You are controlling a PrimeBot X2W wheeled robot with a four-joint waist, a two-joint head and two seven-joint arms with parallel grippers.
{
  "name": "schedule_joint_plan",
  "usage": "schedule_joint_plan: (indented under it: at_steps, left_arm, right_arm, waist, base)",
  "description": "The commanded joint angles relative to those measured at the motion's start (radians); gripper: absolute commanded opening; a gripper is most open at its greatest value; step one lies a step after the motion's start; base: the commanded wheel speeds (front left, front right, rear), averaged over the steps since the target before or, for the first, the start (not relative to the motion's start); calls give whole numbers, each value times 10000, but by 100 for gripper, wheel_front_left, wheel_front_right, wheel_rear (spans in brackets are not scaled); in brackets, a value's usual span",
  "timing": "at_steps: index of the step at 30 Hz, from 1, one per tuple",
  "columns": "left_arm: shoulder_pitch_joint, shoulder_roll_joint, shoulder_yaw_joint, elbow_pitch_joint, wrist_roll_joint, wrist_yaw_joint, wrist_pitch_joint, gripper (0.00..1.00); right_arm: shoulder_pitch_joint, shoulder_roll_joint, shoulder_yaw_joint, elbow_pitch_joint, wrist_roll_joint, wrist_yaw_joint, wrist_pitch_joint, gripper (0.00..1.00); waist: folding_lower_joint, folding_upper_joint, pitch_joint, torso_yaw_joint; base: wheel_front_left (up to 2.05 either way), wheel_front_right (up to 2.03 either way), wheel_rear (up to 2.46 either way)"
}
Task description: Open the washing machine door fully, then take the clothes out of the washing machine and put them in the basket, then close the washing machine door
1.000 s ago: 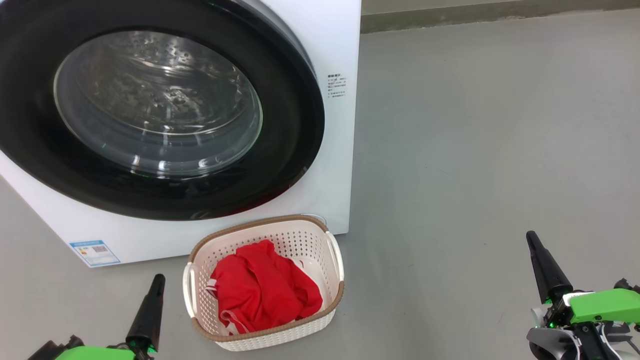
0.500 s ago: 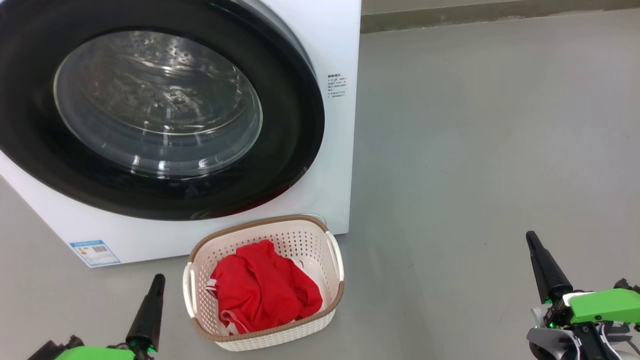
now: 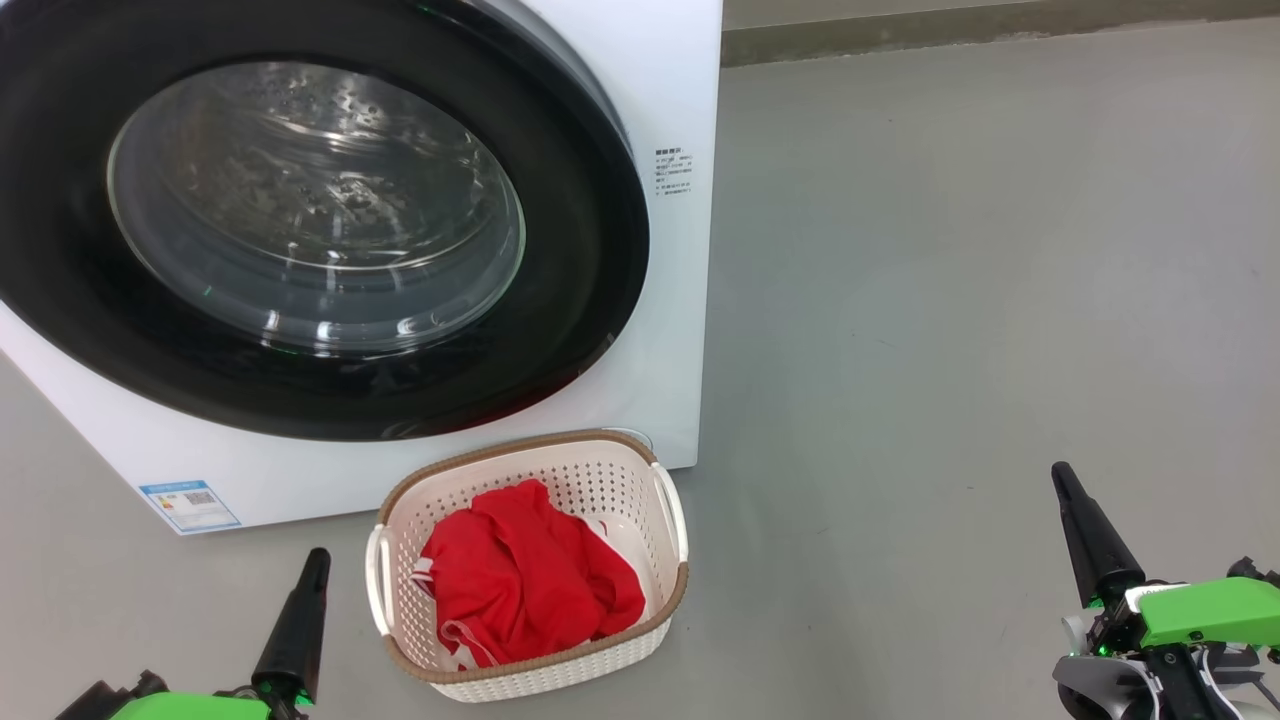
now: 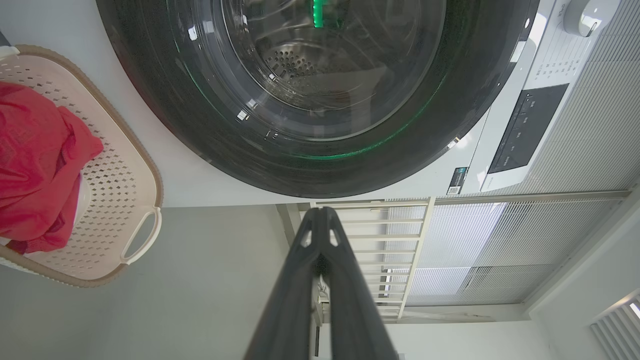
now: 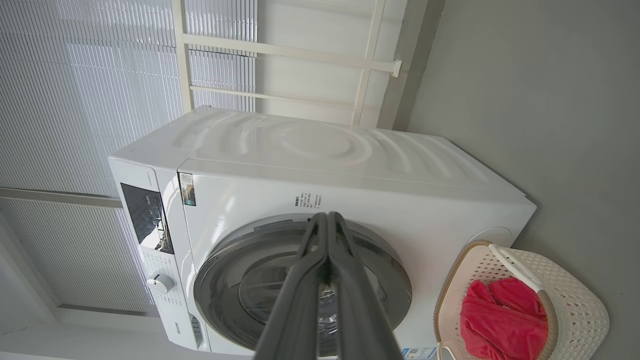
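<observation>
The washing machine [image 3: 675,300] [image 5: 350,190] stands white at the upper left of the head view, its door [image 3: 560,330] [image 4: 210,130] [image 5: 395,280] lying flat against the front, black rim round the glass window. In front of it on the floor sits the basket [image 3: 615,470] [image 4: 120,200] [image 5: 575,295] holding the red clothes [image 3: 525,580] [image 4: 35,165] [image 5: 500,320]. My left gripper [image 3: 318,556] [image 4: 320,211] is shut and empty, left of the basket. My right gripper [image 3: 1060,472] [image 5: 327,215] is shut and empty, far to the right over bare floor.
Grey floor [image 3: 950,300] stretches wide to the right of the machine. A wall base [image 3: 1000,30] runs along the back. The wrist views show window blinds [image 5: 75,75] and a pale railing [image 4: 400,235] behind the machine, and its control panel [image 4: 525,130].
</observation>
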Motion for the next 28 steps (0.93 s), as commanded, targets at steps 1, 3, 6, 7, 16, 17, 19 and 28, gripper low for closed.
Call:
schedule_joint_plan:
  at_steps: [1,3,6,7,16,17,19,28]
  left_arm:
    - [-388,81,352,-205,-71,-38,32,0]
    - [-388,81,352,-205,-71,-38,32,0]
    - [-388,81,352,-205,-71,-38,32,0]
    - [-388,81,352,-205,-71,-38,32,0]
    - [-388,81,352,-205,-71,-38,32,0]
    - [-388,81,352,-205,-71,-38,32,0]
    - [-388,81,352,-205,-71,-38,32,0]
    - [-388,81,352,-205,-71,-38,32,0]
  right_arm:
    - [-401,-44,114,-242,-31,-7,49,0]
    - [-401,-43,113,-241,-32,-7,50,0]
    - [-401,-41,111,-241,-33,-7,52,0]
    - [-401,-41,110,-241,-34,-7,52,0]
    - [-401,-37,105,-241,-38,-7,56,0]
    - [-402,-37,104,-241,-39,-7,57,0]
    - [-402,-36,103,-241,-40,-7,58,0]
    - [-402,-34,100,-241,-43,-7,61,0]
  waist:
    - [0,-1,0,0]
    - [0,-1,0,0]
    - [0,-1,0,0]
    - [0,-1,0,0]
    - [0,-1,0,0]
    - [0,-1,0,0]
    - [0,-1,0,0]
    - [0,-1,0,0]
  base:
    - [0,0,0]
    - [0,0,0]
    - [0,0,0]
    - [0,0,0]
    - [0,0,0]
    - [0,0,0]
    - [0,0,0]
    - [0,0,0]
